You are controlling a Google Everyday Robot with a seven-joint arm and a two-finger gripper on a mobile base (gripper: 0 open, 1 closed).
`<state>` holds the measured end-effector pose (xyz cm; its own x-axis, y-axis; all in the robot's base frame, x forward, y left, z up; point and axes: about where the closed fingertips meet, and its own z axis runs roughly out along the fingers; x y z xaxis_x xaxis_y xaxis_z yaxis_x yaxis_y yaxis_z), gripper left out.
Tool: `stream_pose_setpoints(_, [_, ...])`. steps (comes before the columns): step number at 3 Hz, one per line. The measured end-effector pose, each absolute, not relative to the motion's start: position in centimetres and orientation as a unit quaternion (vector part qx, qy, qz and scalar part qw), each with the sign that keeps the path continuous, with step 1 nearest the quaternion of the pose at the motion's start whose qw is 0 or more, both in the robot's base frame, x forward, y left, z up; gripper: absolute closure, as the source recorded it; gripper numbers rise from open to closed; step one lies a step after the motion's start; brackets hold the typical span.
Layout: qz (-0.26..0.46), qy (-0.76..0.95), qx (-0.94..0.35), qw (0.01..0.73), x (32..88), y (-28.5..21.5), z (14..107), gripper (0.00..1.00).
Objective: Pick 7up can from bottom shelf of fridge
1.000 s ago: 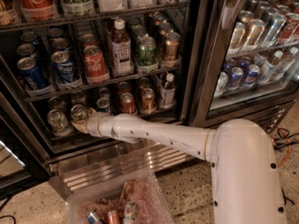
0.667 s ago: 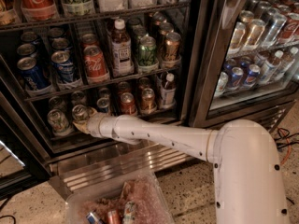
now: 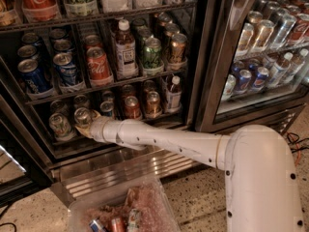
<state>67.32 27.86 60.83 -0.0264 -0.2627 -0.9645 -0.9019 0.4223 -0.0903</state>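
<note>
7up can [image 3: 82, 116] lies tilted, long axis sloping outward, silver top facing out, front left on the bottom shelf [image 3: 161, 117] of the fridge [image 3: 203, 57]. The gripper [image 3: 86, 123] pinches it between tan fingers [image 3: 94, 114]. Both sit slightly further right than a second ago.

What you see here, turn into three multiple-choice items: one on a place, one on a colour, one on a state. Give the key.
1. The gripper is at: A the top rack; B the bottom shelf, by a 7up can; C the floor.
2. The can just left of the white-capped bottle is: A red; B yellow; C purple.
3. The fridge the arm reaches into is: A shut; B open; C curtained.
Key: 1 B, it sits among the lowest cans; 2 A, red with Coca-Cola script; 3 B, the arm passes in among the racks.
</note>
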Motion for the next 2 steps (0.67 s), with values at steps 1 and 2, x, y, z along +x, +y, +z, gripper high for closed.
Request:
stream_pose_setpoints(1, [0.296,0.647,-0.449,0.54,67.02,27.73,61.4,1.0])
stream_pose_setpoints(2, [0.293,0.644,-0.451,0.544,66.66,27.58,61.94,1.0])
